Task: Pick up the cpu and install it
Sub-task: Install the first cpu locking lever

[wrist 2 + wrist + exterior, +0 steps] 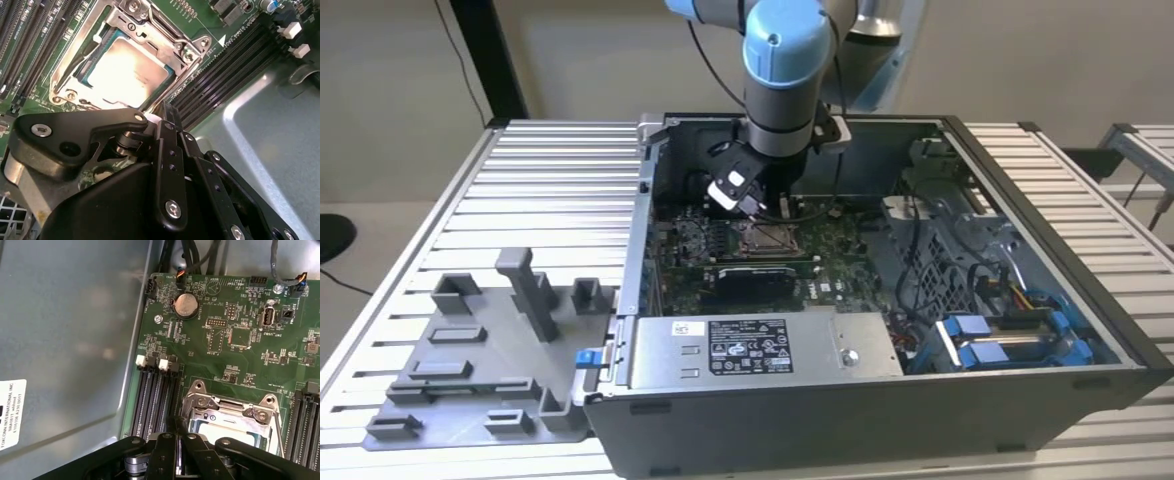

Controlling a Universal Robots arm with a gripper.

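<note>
In the second wrist view the small flat square cpu [129,74], silvery-white on top, lies seated in the metal-framed socket [192,50], its frame lying flat. Just beside it the black gripper [167,117] has its fingers pressed together, apparently on nothing (their tips are partly hidden).

Open computer case [1014,390] on a slatted table [547,200], grey fixture tray [467,370] beside it, possibly plastic.
</note>
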